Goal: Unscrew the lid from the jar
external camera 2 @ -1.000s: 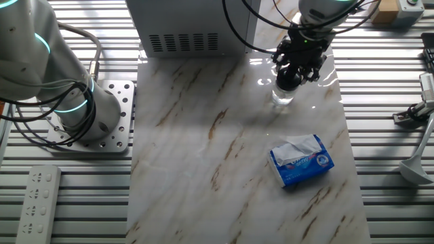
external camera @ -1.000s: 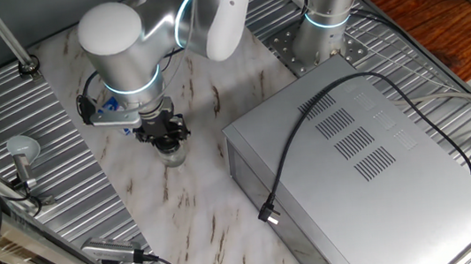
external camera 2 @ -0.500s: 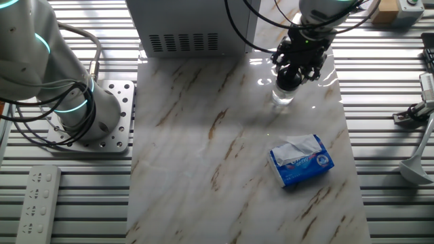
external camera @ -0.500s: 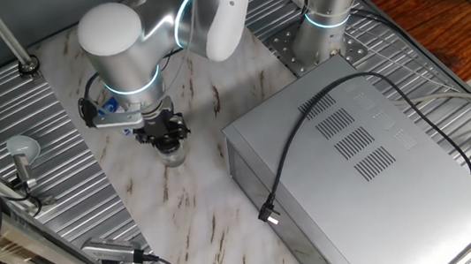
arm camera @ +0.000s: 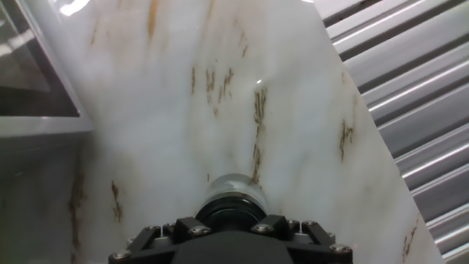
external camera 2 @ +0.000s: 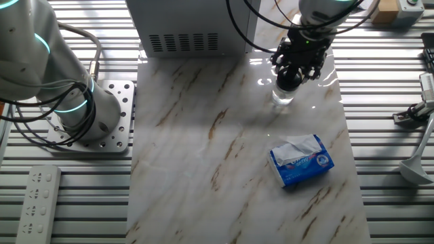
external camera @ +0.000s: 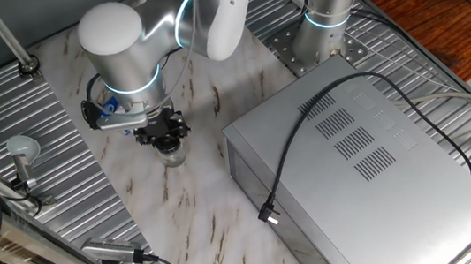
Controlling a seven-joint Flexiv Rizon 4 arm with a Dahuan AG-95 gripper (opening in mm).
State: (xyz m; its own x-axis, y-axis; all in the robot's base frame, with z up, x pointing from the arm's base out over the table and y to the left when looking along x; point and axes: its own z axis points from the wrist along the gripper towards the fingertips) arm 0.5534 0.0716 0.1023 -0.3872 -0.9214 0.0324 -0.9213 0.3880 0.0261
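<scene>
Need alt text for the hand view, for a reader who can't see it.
Looking down along the gripper, whose black fingers close around the lid of the jar standing on a white marble table. A grey box sits at left, ribbed metal at right.

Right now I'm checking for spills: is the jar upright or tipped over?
Upright. The jar stands on its base on the marble table, with the tool straight above it, around the black lid.

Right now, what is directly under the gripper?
The jar stands upright on the marble tabletop, its lid on top between the gripper fingers. The gripper covers most of the lid.
</scene>
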